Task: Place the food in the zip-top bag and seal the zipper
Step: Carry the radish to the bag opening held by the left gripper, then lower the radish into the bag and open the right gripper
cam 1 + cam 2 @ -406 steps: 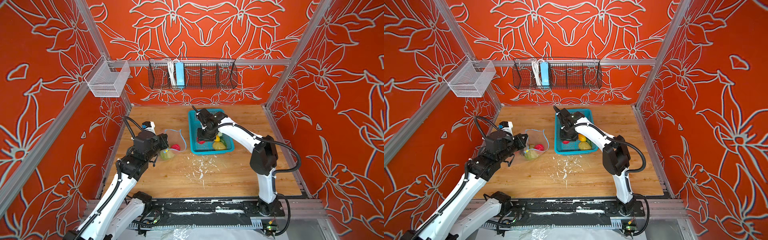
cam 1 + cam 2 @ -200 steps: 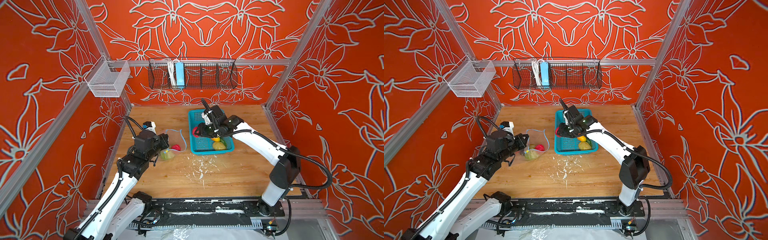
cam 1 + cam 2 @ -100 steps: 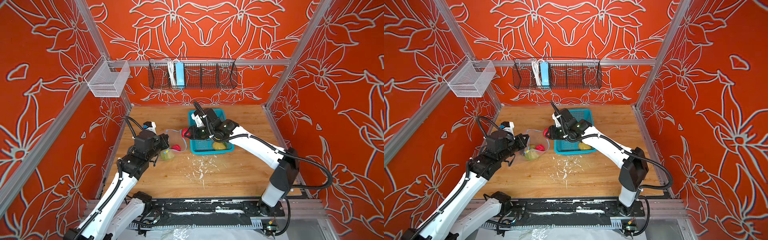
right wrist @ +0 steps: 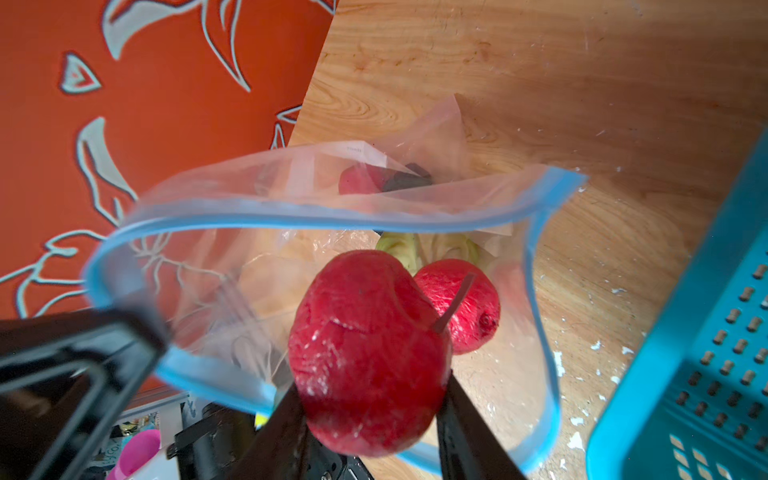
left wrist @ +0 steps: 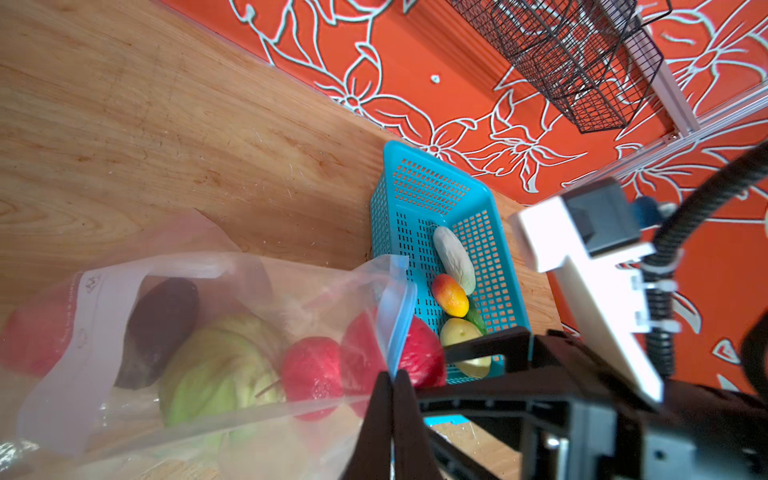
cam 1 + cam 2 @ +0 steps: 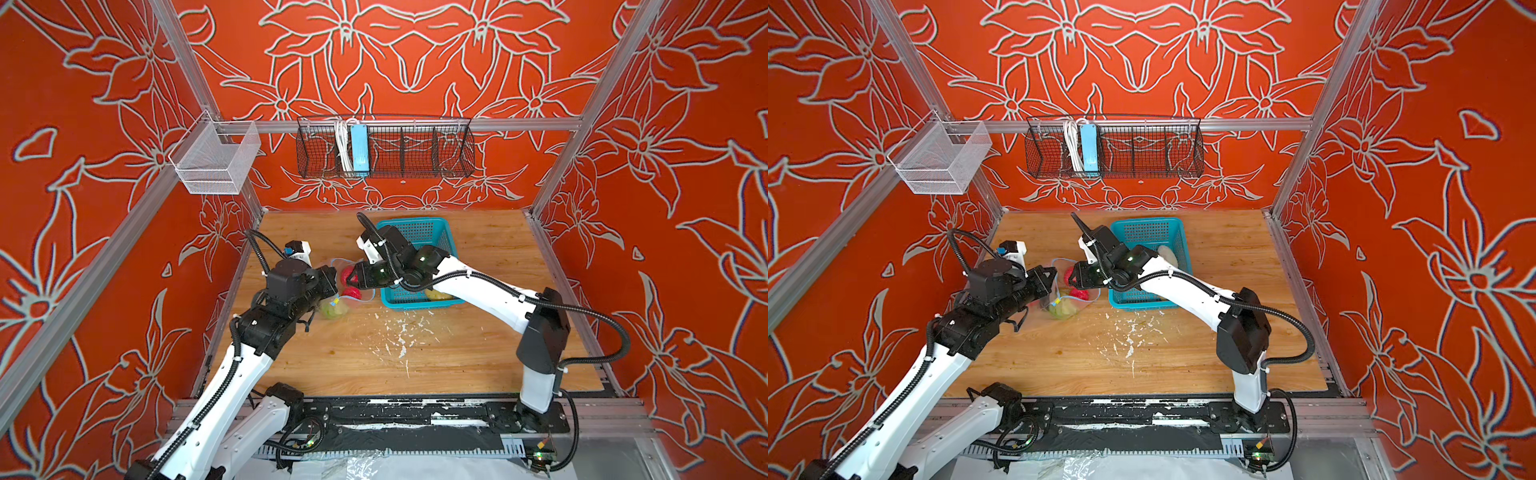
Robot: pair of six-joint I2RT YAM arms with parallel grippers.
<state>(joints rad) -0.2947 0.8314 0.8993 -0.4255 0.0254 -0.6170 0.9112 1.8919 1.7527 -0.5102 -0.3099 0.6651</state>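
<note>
Hovering at the mouth of the zip-top bag (image 4: 208,266), right end effector (image 4: 370,395) grips a red piece of food (image 4: 365,349) between its jaws; not released. Left end effector (image 5: 392,378) is closed, pinching the zipper (image 4: 291,208) and holding the mouth up in a loop.

Bag lies near the left edge of the bench (image 6: 478,332), just beside the teal basket (image 5: 419,187). Inside it: cabbage (image 5: 216,365), avocado (image 5: 158,324), second red piece (image 4: 469,307). In the basket: cucumber (image 5: 453,257), mango (image 5: 449,295), green piece, potato (image 5: 459,332).

Risks as I read them:
- From the left wrist view the held piece sits right at the blue rim, on the basket side. Cannot tell that it has cleared the rim. Let go here, it may strike the strip and roll out onto the bench.
- Bag is floppy and held at one point only. A nudge from the right jaws could fold the mouth shut or drag the strip out of the left pinch.
- Jaws pulling back may snag the near rim.
- Four more pieces to go; a bulging bag may resist sealing.
</note>
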